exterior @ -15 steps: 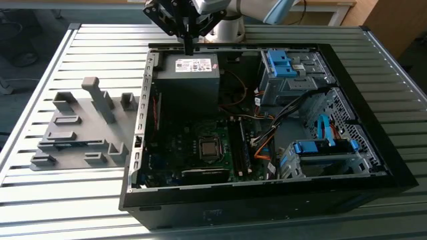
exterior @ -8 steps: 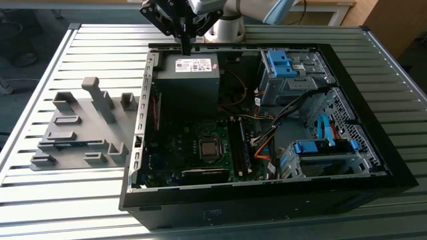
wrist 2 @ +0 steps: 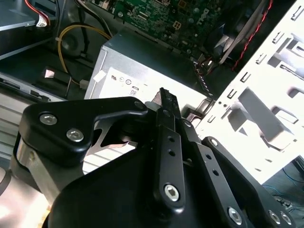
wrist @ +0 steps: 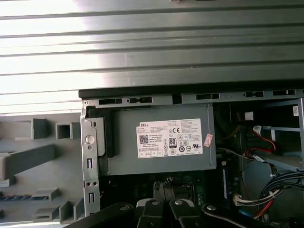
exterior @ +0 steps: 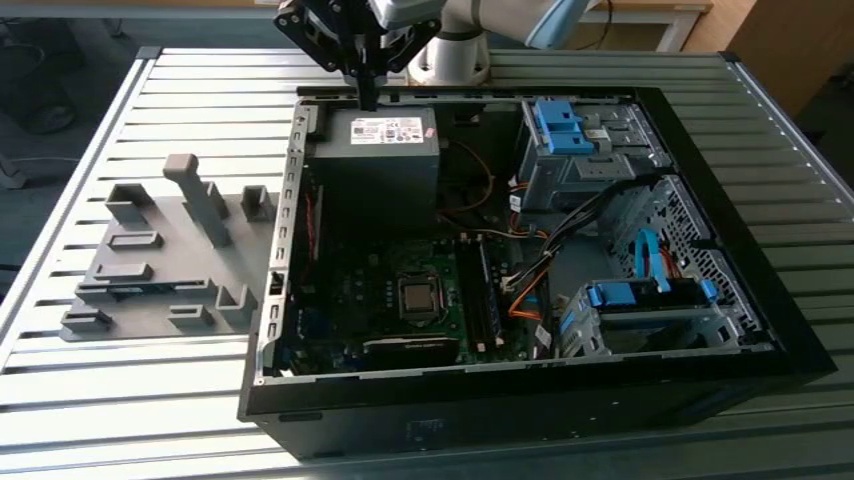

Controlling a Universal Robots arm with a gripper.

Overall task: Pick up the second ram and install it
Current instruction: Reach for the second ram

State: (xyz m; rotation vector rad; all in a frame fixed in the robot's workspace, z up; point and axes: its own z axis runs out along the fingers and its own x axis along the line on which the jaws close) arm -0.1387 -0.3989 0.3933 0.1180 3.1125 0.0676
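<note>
Second ram [exterior: 140, 290] looks not yet picked up: a dark strip (as best I can judge) lies flat in the grey holder [exterior: 200, 300] on the worktop [exterior: 160, 400], at the exterior view's left beside the case [exterior: 534, 420]. Further right, the gripper [exterior: 363, 100] hovers over the power supply [exterior: 380, 160], fingers closed together on nothing, so pick-up and installing on the motherboard [exterior: 400, 300] are both left.

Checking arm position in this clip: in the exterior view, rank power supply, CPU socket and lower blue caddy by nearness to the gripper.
1. Power supply, by the gripper, case's far end.
2. CPU socket, mid-motherboard.
3. Lower blue caddy, exterior view's right.
</note>
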